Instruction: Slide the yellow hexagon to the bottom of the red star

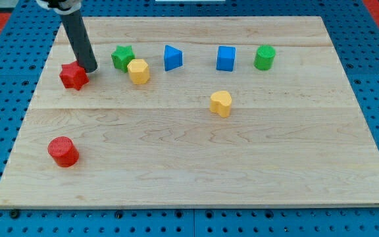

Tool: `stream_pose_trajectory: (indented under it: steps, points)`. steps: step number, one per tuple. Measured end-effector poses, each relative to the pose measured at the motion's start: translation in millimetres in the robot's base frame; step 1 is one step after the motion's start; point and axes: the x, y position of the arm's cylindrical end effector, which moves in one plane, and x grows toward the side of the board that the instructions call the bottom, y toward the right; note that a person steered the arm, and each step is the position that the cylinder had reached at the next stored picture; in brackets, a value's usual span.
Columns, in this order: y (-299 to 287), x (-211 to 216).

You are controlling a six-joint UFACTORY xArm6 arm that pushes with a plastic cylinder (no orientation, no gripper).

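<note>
**Rod tip beside the red star, yellow hexagon not yet engaged**

The dark rod descends from the upper left of the frame, and my tip (89,68) rests on the wooden board (189,184) just beside the right flank of the red star (74,76), touching it or nearly so; which cannot be told. The arm carries no jaws or fingers, so nothing can spread, close or pinch: the rod only pushes. The yellow hexagon (138,70) lies to the right of my tip in the upper left part of the frame, touching or almost touching the lower right of the green star (122,58).

The goal spot is the bare wood just below the red star. As judged, a good push starts from the hexagon's upper right side and drives it down and to the left, then finishes with a short leftward nudge so that it stops under the red star. My tip first has to travel around the hexagon without brushing the green star or shoving the red star, which would shift the target.

Open room is generous: the middle left of the board, between the red star and the red cylinder (63,151) at lower left, is free. The blue wedge-like block (172,57), blue cube (226,58), green cylinder (264,57) and yellow heart-like block (220,103) stand well apart to the right. The board's left edge lies near the red star, so leftward overshoot should be avoided.
</note>
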Motion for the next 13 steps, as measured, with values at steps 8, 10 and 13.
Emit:
stream_pose_trajectory:
  steps: [8,10,13]
  points:
    - [105.5,42.0]
    - [126.5,21.2]
    - [65.9,51.0]
